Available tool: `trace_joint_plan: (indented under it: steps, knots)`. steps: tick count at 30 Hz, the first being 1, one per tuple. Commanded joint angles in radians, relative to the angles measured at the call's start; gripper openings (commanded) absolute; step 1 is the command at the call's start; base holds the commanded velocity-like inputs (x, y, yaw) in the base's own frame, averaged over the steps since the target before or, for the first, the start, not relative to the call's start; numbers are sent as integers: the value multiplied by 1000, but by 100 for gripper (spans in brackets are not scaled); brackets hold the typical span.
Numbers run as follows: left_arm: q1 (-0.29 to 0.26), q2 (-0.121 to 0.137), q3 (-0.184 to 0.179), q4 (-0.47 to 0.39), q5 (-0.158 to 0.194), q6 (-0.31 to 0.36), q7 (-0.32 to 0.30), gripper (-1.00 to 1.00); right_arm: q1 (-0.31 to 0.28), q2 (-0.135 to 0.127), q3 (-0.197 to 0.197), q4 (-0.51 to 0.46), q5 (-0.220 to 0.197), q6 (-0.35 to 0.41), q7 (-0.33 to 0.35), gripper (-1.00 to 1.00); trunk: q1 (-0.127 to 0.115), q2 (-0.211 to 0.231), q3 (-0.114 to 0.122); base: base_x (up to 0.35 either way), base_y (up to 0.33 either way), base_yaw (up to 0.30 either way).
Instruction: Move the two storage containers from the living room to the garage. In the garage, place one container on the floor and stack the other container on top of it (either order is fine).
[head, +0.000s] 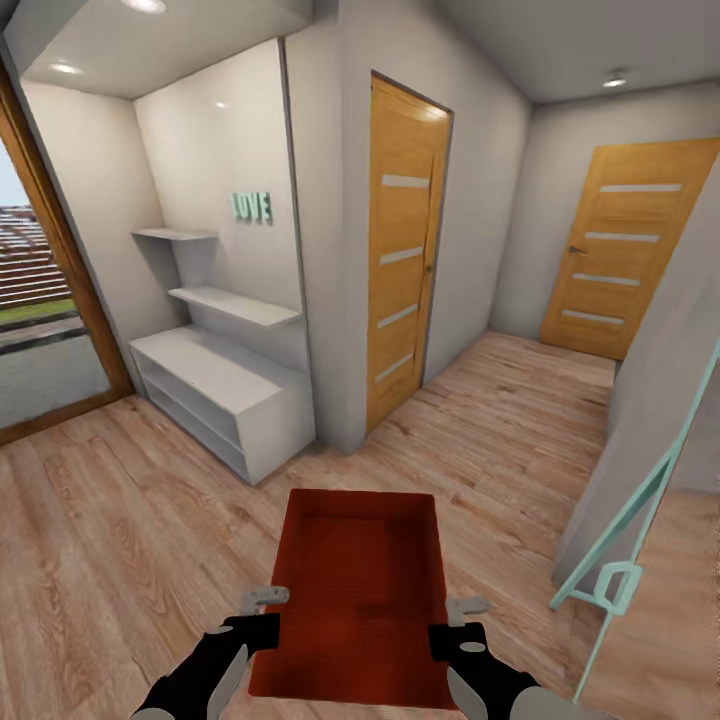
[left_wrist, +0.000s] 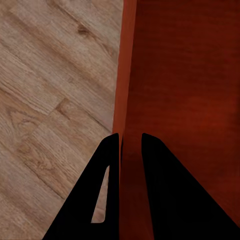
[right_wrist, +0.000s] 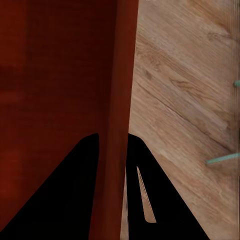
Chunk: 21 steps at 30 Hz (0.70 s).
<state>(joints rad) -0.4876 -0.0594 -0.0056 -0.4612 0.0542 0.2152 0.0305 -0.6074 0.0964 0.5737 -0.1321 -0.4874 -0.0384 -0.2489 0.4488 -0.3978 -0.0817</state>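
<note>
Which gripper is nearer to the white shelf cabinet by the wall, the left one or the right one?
Left. The left gripper clamps the storage container on the side facing the white shelf cabinet; the right gripper clamps the opposite wall, farther from the cabinet.

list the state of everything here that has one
bin: carried above the wood floor, upright, nothing inside
left hand: shut on the bin's side wall
right hand: shut on the opposite wall
near door: closed
far door: closed
ceiling lights: on
</note>
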Motion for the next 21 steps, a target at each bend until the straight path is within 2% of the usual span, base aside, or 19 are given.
trace_joint_plan:
  steps: [1, 21]
  knots:
    - [0, 1, -8, -5, -11, 7, 11, -100, -2, -6, 9, 19, -20, -6, -6, -100, 1, -2, -2, 324, 0, -285]
    - [0, 1, -8, -5, -10, 7, 11, -100, -2, -6, 9, 19, -20, -6, -6, -100, 1, -2, -2, 324, 0, -277]
